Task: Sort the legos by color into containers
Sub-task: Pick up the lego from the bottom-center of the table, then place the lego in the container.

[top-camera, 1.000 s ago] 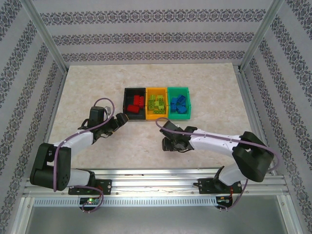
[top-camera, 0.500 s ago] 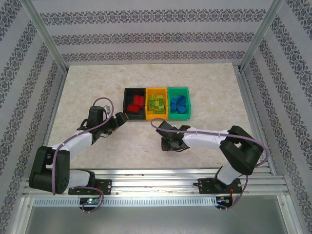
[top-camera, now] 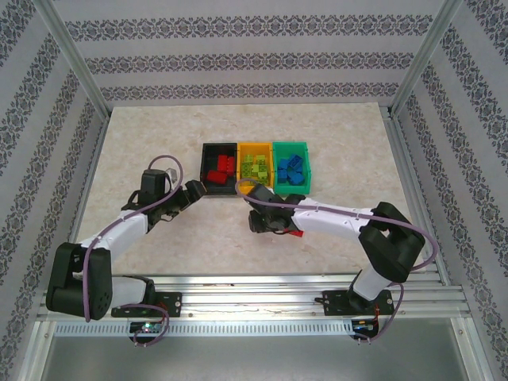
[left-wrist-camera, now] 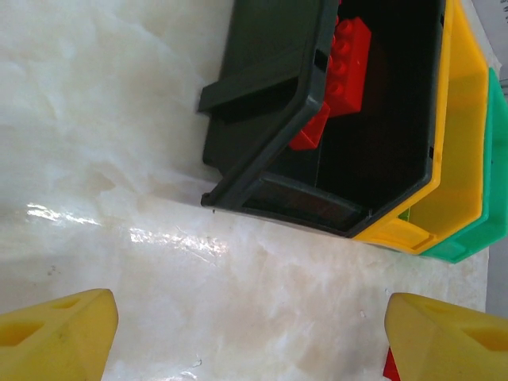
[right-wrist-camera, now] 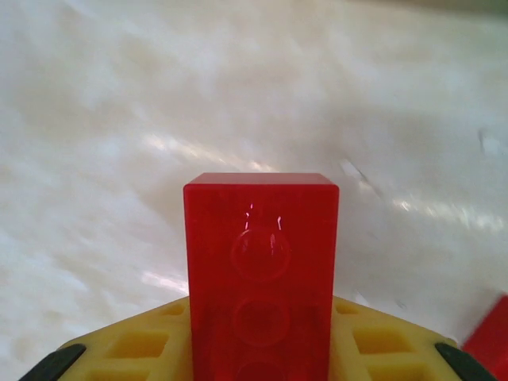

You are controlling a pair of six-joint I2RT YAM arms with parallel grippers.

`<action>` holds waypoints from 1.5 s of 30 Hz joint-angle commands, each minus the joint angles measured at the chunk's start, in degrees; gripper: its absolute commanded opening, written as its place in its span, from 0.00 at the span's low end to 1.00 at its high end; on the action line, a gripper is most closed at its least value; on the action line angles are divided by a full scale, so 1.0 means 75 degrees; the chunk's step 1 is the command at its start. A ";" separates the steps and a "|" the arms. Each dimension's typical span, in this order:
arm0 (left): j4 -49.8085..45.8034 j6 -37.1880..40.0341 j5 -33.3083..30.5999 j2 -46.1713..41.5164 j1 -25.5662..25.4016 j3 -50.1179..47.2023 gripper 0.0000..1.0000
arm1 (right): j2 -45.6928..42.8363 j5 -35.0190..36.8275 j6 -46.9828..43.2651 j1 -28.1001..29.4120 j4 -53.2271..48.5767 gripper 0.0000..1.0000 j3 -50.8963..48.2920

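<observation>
Brick (right-wrist-camera: 260, 262) half-hidden between right jaws

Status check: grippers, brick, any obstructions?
Left gripper open, empty, facing the black bin. Right gripper shut on a red brick above the table. Loose brick lies beside it; nothing seen blocking the bin.

The table (top-camera: 159, 135) has a pale, marbled beige top with a slight gloss that catches soft glints of light. Three containers stand directly on it in one row, walls touching: a black bin (top-camera: 220, 145) on the left, a yellow bin (top-camera: 255, 144) in the middle and a green bin (top-camera: 291, 144) on the right. The row sits about midway between the left and right edges, somewhat nearer the far edge. A loose red lego (top-camera: 297, 232) lies flat on the bare top between the row and the near edge.
</observation>
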 commanded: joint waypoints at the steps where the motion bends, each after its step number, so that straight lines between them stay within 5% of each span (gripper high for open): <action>1: -0.0378 0.0236 -0.0004 -0.0209 0.0184 0.0147 0.88 | 0.0146 -0.0037 -0.0525 0.0079 0.0240 0.34 0.0680; 24: -0.1624 0.0438 -0.0225 -0.2223 0.0588 -0.0469 0.88 | 0.4707 -0.1586 -0.1208 -0.1248 0.0018 0.36 0.6922; 31: -0.1433 0.0230 -0.0274 -0.2796 0.0618 -0.0851 0.88 | 0.5530 -0.1605 -0.0984 -0.1283 -0.0124 0.49 0.7982; 37: -0.1536 0.0375 -0.0177 -0.2809 0.0630 -0.0806 0.88 | 0.4887 -0.1978 -0.1133 -0.1194 0.0159 0.54 0.7269; 45: -0.1017 0.0244 -0.0128 -0.2524 0.0642 -0.0952 0.88 | 0.2653 -0.1552 -0.1392 -0.1048 0.0597 0.54 0.4390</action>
